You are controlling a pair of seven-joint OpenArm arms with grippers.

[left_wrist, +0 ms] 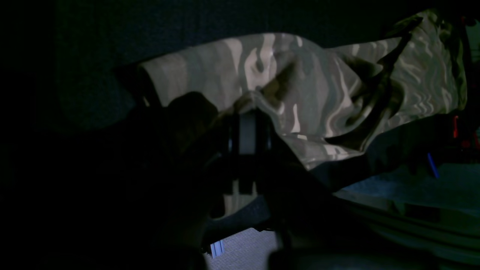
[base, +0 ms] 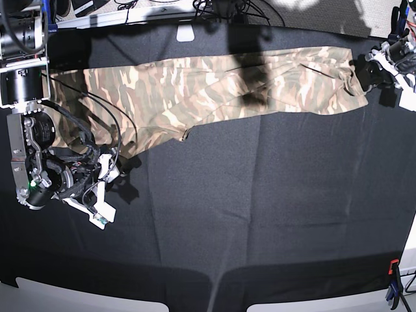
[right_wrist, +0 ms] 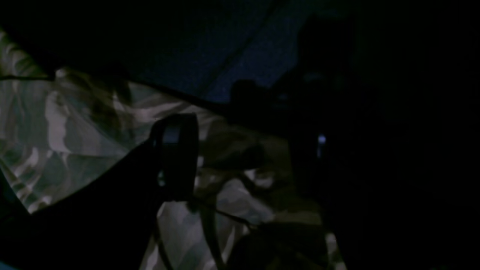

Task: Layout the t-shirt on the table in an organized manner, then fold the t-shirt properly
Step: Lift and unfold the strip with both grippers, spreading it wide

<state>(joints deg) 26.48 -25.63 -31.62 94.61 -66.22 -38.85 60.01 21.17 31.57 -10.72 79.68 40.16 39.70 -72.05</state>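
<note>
T-shirt (base: 214, 88) — stretched across worktop (base: 260, 214); left end effector (left_wrist: 245, 112) clamped on its edge — right end effector (base: 107, 195) wide, empty.

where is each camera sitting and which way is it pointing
Left wrist: rides on the left arm, looks along its left gripper, shut on the t-shirt, dark table behind.
Right wrist: rides on the right arm, looks past one finger of its open gripper at the shirt's folds.
Base: high overhead, looks down on the black table; right gripper at picture left, left gripper at far right.
Shared: the t-shirt shows in all three.
</note>
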